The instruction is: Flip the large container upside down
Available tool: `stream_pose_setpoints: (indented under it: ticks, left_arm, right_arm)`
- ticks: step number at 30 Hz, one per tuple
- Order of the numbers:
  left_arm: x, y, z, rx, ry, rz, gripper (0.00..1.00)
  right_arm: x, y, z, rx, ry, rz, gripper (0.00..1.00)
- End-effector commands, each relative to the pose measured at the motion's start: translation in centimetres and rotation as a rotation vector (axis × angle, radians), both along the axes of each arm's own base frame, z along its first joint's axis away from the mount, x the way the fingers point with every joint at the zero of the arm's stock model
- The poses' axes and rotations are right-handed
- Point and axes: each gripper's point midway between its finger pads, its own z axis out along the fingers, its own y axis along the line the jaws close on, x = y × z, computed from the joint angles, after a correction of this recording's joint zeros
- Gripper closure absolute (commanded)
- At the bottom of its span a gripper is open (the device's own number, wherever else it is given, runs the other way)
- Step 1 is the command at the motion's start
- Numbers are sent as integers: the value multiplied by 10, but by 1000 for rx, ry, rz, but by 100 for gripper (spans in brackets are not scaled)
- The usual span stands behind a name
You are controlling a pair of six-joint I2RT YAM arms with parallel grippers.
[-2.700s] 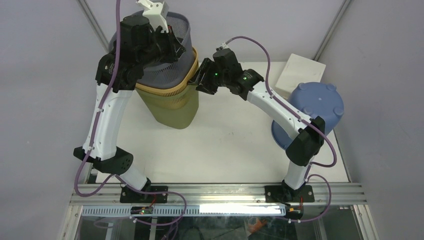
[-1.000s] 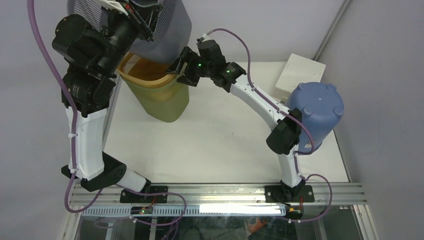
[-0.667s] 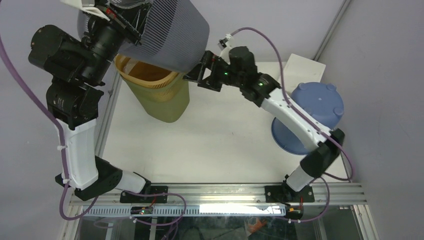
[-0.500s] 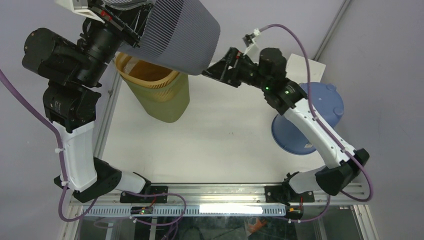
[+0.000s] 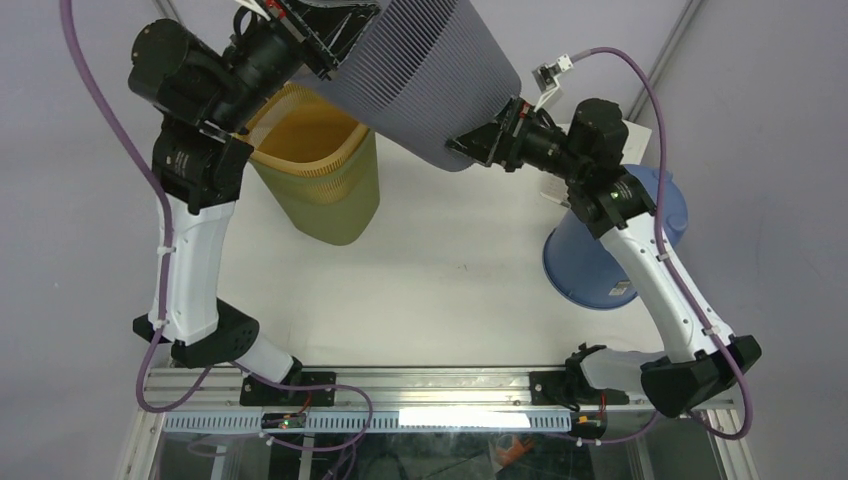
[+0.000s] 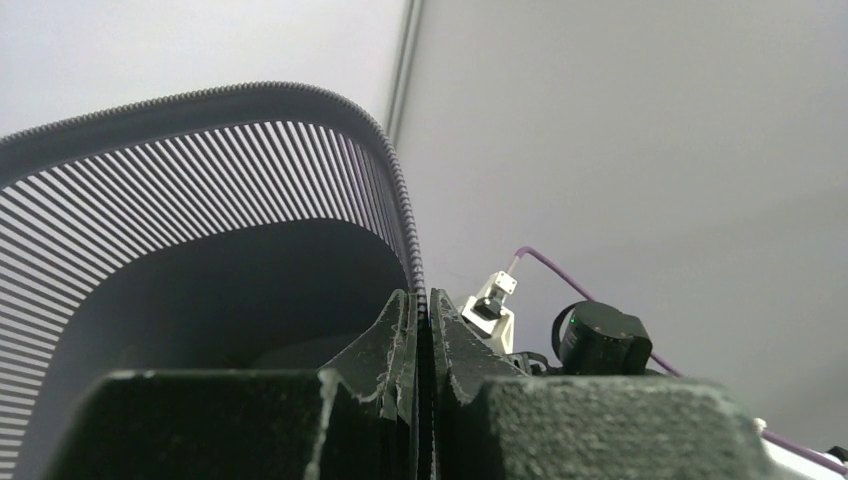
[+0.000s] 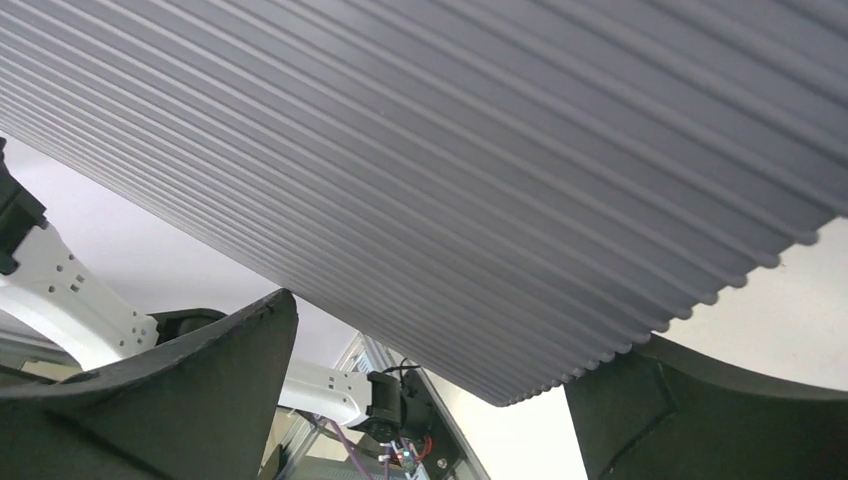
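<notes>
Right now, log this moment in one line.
left jaws: shut on grey bin rim | bin: aloft, tilted | right jaws: open at its base | yellow basket: upright

I count four plastic bins: one grey ribbed plastic container [image 5: 420,80], one mustard-yellow slatted basket [image 5: 330,190], one green bin around it and one blue round bucket [image 5: 590,265]. One white box [image 5: 553,188], mostly hidden. Two white-and-black robot arms [image 5: 195,260].

A yellow basket [image 5: 330,190] inside a green bin stands upright in the upper left of the frame on the white surface [image 5: 440,290], its open mouth facing up. At the right edge of the surface a blue bucket [image 5: 590,265] sits mouth down, well apart from the basket. A metal rail [image 5: 440,385] runs along the surface's bottom edge.
</notes>
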Motion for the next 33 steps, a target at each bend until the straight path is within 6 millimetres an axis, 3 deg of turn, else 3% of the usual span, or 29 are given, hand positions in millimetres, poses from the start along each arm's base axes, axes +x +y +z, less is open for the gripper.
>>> stream_pose_setpoints:
  ticks: [1, 8, 15, 20, 25, 33]
  left_arm:
    - [-30, -11, 31, -92, -99, -157, 100]
    - [31, -45, -38, -32, 107, -156, 100]
    - [72, -84, -103, -13, 266, -221, 100]
    - [85, -126, -159, 43, 364, -298, 100]
    - [95, -161, -228, 132, 471, -319, 100]
    - [84, -179, -332, 275, 622, -319, 100]
  right_arm:
    - [-31, -17, 44, 67, -162, 26, 1]
    - [-46, -65, 40, -47, -206, -204, 1]
    - [-64, -103, 24, -162, -161, -352, 1]
    - [-78, -135, 22, -200, -154, -484, 1]
    - [-84, -148, 23, -214, -151, -537, 1]
    - [-80, -147, 43, -219, -204, -532, 1]
